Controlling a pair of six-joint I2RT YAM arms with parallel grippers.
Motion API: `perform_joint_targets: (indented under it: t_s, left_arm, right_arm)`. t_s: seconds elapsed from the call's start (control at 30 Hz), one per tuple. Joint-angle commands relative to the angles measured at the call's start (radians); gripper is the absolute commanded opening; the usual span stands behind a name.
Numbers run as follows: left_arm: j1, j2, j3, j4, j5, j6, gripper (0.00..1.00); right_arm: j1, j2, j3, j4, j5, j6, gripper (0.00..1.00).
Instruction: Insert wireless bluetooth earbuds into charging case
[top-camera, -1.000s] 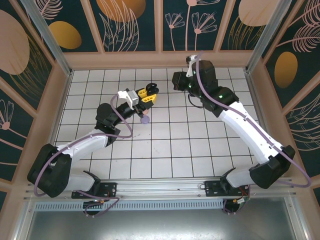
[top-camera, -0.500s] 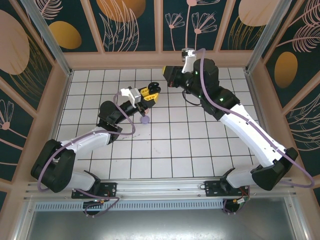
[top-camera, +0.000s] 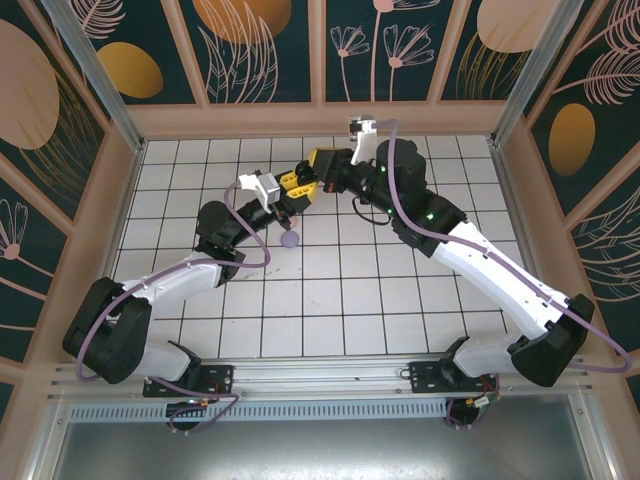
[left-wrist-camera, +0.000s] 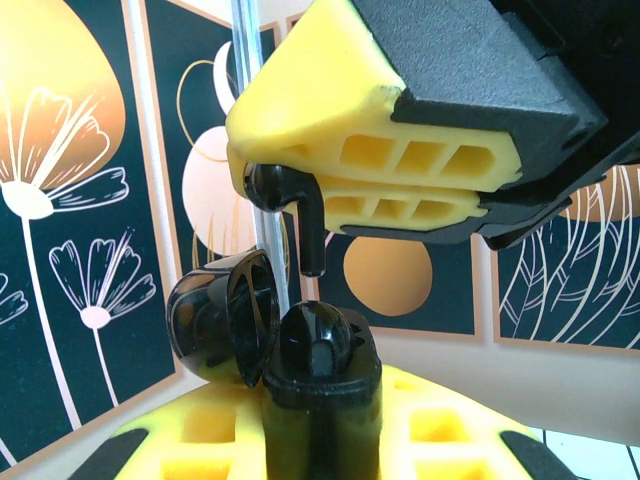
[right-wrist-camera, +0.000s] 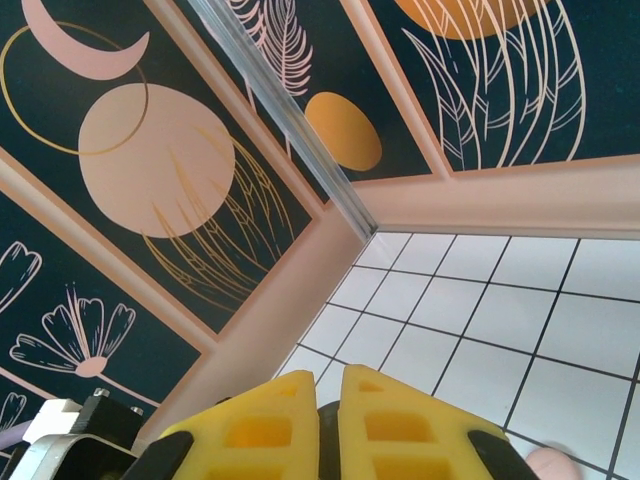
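Note:
In the left wrist view my left gripper (left-wrist-camera: 320, 415) is shut on a black charging case (left-wrist-camera: 322, 365), held upright between the yellow fingers (left-wrist-camera: 450, 430). The case's lid (left-wrist-camera: 222, 318) is swung open to the left. Just above it a black earbud (left-wrist-camera: 288, 205) hangs stem down, pinched by my right gripper (left-wrist-camera: 300, 185). The stem tip is a little above the case's opening. From above, the two grippers meet over the far middle tiles: left gripper (top-camera: 300, 188), right gripper (top-camera: 318, 170). In the right wrist view my right gripper (right-wrist-camera: 328, 385) shows a dark sliver of the earbud (right-wrist-camera: 329, 455) between its fingers.
A small lilac round case (top-camera: 290, 240) lies on the white tiled floor (top-camera: 380, 300), just on the near side of the left gripper. Patterned walls (top-camera: 270, 50) enclose the back and sides. The right arm (top-camera: 470, 250) crosses the right half of the tiles.
My right gripper has swung left from the far right tiles and now sits right over the left gripper's case. The left gripper has barely moved.

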Motion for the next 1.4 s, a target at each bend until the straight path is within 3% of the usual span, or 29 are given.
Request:
perform_joint_targets:
  t_s: [0.0,1.37]
  left_arm:
    - [-0.003,0.000,0.023,0.042,0.017,-0.017,0.00]
    - [-0.003,-0.009,0.028,0.033,0.012,-0.011,0.00]
  right_arm:
    - [0.010,-0.029,-0.012,0.064,-0.013,0.020,0.10]
    - [0.038,-0.007,-0.099,0.034,-0.020,0.059,0.08]
